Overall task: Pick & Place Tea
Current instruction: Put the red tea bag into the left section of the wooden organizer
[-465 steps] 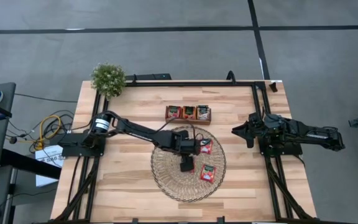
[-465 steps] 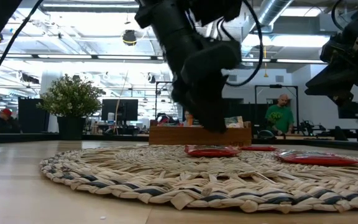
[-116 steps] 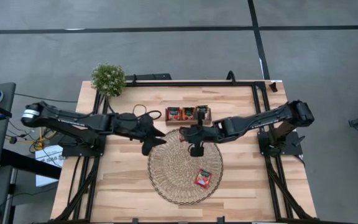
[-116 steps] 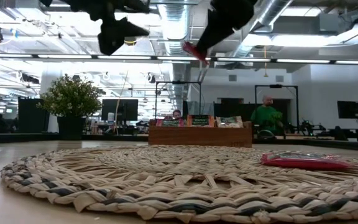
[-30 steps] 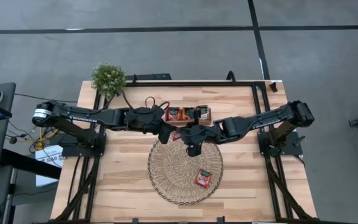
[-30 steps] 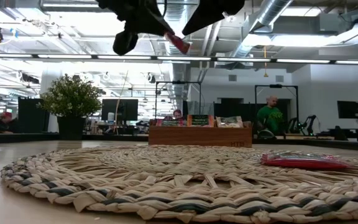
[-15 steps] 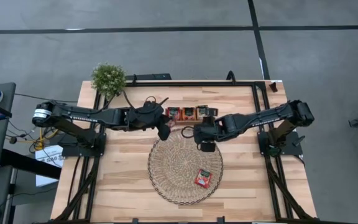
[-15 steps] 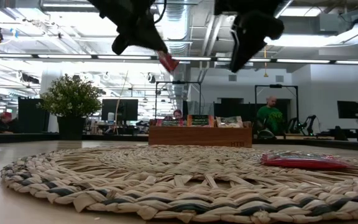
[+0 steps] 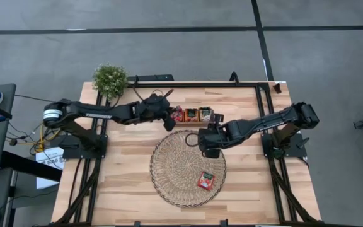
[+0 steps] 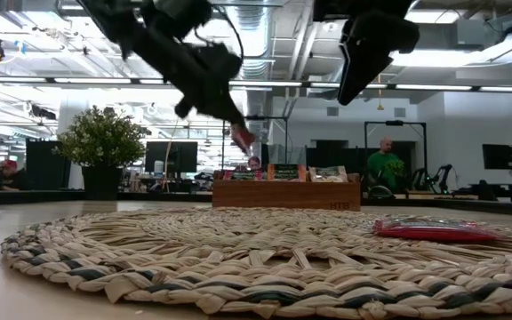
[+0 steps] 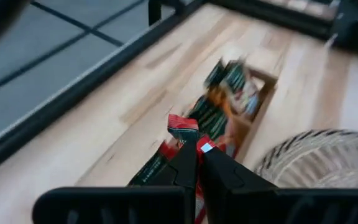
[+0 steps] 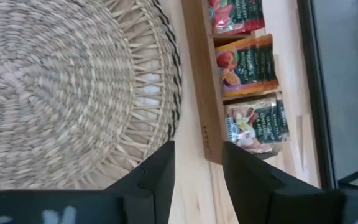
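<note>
My left gripper is shut on a red tea sachet and hangs just above the left end of the brown wooden tray. The tray holds red, orange and pale sachets standing in its three slots. A second red sachet lies flat on the round woven mat, near its right front. My right gripper stands open over the mat's far right edge, nothing between its fingers. My left gripper pinches the red sachet's lower edge between its two fingertips. The fingers slant down toward the tray from the table's left. The sachet sticks out beyond the fingertips, lifted clear above the tray's left slot.
A small potted plant stands at the table's far left corner. Bare wood lies left and right of the mat. People stand in the room behind the table.
My left gripper has carried the red sachet down and toward the far edge, from above the mat to the tray's left end, rolling as it went. My right gripper has drawn away from the sachet toward the right edge and tipped downward.
</note>
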